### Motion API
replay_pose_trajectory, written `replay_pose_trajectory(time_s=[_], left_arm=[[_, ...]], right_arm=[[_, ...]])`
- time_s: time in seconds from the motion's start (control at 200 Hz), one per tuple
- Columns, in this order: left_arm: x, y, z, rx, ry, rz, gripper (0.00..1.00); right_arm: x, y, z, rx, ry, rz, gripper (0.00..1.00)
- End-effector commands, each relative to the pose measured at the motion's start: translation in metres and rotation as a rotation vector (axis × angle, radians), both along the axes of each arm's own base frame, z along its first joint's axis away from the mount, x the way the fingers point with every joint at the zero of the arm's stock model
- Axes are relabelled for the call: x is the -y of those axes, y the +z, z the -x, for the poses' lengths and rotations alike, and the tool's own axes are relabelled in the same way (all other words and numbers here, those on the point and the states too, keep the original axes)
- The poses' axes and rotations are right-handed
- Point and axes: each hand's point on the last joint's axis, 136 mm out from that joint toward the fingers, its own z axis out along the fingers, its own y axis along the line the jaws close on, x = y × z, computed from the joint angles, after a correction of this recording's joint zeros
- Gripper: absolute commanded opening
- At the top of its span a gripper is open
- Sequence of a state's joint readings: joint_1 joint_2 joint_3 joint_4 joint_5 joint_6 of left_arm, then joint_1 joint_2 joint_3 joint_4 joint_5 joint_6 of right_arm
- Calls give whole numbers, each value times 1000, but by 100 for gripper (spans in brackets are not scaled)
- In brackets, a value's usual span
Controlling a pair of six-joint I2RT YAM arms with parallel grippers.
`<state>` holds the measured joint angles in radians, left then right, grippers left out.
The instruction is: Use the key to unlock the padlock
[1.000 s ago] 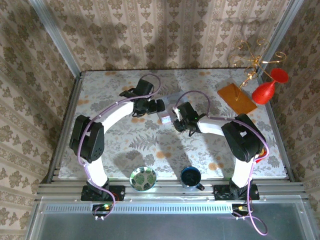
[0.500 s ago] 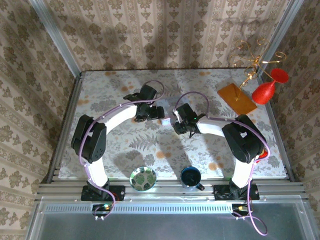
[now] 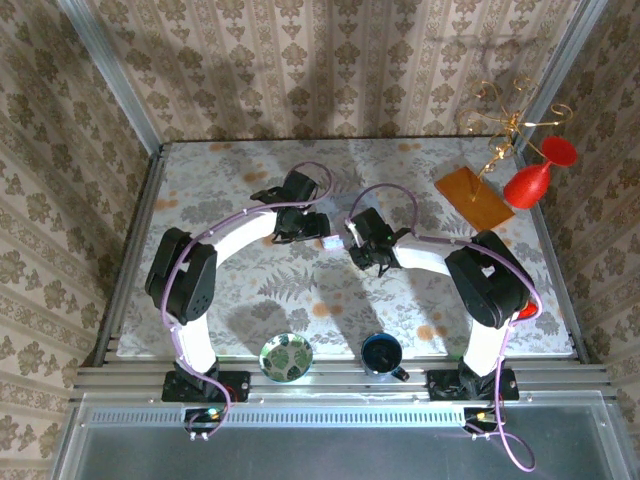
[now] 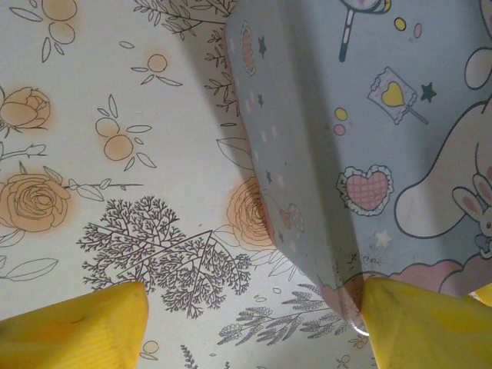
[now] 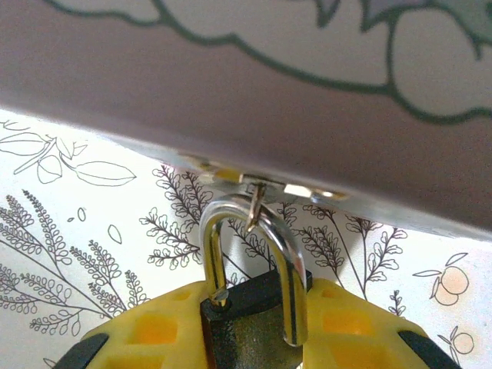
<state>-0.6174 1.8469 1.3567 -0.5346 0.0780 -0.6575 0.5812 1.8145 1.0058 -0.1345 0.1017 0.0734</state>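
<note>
Two arms are reaching toward the middle of the flowered worktop (image 3: 240, 290), each ending in one yellow-fingered hand. One padlock (image 5: 244, 327) is showing: a small dark metal body with a bright silver shackle (image 5: 287, 261), which is hooking through one small metal hasp (image 5: 254, 201) on the lower edge of the single pale lavender tin (image 4: 346, 115). The padlock is hanging just beside that tin, near the worktop's centre. The shackle's left leg is ending right at the top of the body; I cannot tell whether it is latched.

The right hand (image 5: 252, 304) is gripping the padlock, its two fingers (image 5: 154, 330) pressing against the body from either side. The left hand (image 4: 254, 311) is gaping wide with nothing between its fingers; one fingertip is sitting at the tin's near corner, the other well apart over bare worktop.

At the near edge one patterned bowl (image 3: 286, 357) and one dark blue cup (image 3: 382, 352) are standing. At the far right are sitting one orange board (image 3: 472, 197), one red goblet (image 3: 538, 175) and one gold wire stand (image 3: 505, 118).
</note>
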Motion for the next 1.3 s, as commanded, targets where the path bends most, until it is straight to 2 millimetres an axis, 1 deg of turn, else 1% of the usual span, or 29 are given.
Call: replay_pose_trajectory(time_s=[0.0, 0.055, 0.095, 0.13, 0.175, 0.25, 0.29, 0.35, 0.405, 0.47, 0.54, 0.645, 0.825, 0.92, 0.98, 1.076, 1.126, 1.296], left_arm=[[-24, -31, -1, -46, 52, -98, 68], [-24, -30, -5, -40, 53, -99, 65], [-24, -30, -6, -39, 50, -99, 63], [-24, -29, -8, -36, 49, -101, 58], [-23, -28, -9, -30, 46, -104, 55], [-24, -26, -14, -22, 47, -106, 53], [-25, -25, -16, -19, 47, -108, 49], [-27, -23, -22, -12, 52, -105, 46], [-27, -20, -27, 0, 49, -101, 45], [-26, -16, -33, 13, 45, -98, 43], [-25, -12, -37, 20, 43, -91, 40], [-22, -11, -37, 20, 34, -78, 40], [-19, -12, -33, 9, 28, -63, 39], [-20, -9, -33, 16, 41, -56, 39], [-21, -5, -34, 25, 48, -46, 40], [-24, 2, -34, 33, 61, -30, 42], [-24, 6, -35, 40, 66, -14, 44], [-24, 20, -32, 66, 75, 24, 50]], right_arm=[[0, 17, 4, 18, 47, 70, 0], [0, 22, 2, 28, 61, 93, 0], [-4, 26, 2, 32, 83, 90, 0], [-6, 30, 0, 43, 96, 104, 0], [-7, 35, -2, 56, 108, 133, 0], [-11, 43, -3, 72, 142, 162, 0], [-14, 47, -3, 79, 167, 178, 0], [-18, 50, -3, 88, 198, 204, 0], [-21, 51, -4, 96, 224, 238, 0], [-25, 46, -5, 102, 257, 288, 0], [-27, 43, -10, 118, 271, 338, 0], [-34, 40, -15, 144, 285, 388, 0], [-60, 45, -17, 201, 317, 369, 0], [-64, 46, -19, 195, 308, 367, 0], [-66, 50, -15, 173, 300, 334, 0], [-63, 58, -10, 144, 260, 252, 0], [-58, 62, -7, 135, 232, 207, 3], [-42, 83, 2, 134, 142, 26, 9]])
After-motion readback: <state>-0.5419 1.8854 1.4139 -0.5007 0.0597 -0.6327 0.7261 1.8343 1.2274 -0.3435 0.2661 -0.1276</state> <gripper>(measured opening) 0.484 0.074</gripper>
